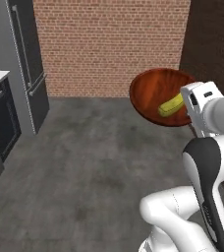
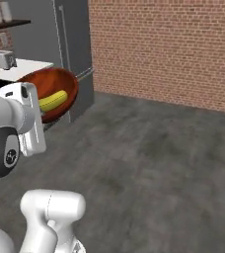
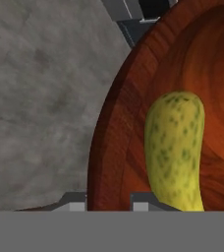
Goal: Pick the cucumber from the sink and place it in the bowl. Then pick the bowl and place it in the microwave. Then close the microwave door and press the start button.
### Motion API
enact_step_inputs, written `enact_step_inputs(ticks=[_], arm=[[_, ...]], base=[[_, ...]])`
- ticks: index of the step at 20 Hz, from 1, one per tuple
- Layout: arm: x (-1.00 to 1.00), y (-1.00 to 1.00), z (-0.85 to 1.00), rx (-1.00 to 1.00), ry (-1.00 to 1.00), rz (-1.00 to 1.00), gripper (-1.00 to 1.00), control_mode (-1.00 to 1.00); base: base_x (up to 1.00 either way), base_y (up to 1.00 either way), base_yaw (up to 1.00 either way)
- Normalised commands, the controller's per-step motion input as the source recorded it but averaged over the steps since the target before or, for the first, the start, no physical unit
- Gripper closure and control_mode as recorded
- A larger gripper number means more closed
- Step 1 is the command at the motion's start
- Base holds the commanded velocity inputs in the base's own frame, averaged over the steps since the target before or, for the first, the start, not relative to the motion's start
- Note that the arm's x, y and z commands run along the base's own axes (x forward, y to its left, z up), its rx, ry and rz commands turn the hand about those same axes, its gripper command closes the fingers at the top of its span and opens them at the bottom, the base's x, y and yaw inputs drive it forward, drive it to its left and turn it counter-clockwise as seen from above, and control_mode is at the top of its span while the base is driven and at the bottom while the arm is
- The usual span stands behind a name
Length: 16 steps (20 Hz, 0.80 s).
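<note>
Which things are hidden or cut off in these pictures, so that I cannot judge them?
- Bowl: in the left base view the white arm hides its right rim.
- Bowl, right base view: the hand covers its lower left part.
- Cucumber: its near end is cut off at the bottom of the hand view.
- Fingers: just the tips show beside the rim.

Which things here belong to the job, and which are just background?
Job:
- bowl, carried above the floor, fingers clamped on its rim
- cucumber, lying inside the bowl

Background:
- fridge
- brick wall
- toaster on the counter
</note>
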Motion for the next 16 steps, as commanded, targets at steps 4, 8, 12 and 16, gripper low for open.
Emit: enact_step_inputs(ticks=[4,8,12,16], arm=[[0.00,0.00,0.00,0.00,0.00,0.00,1.00,1.00],[0.00,0.00,0.00,0.00,0.00,0.00,1.00,1.00],[0.00,0.00,0.00,0.00,0.00,0.00,1.00,1.00],[0.00,0.00,0.00,0.00,0.00,0.00,1.00,1.00]], base=[[1.00,-0.58,0.64],[0.96,-0.47,0.71],[0.76,-0.53,0.73],[0.69,-0.97,0.56]])
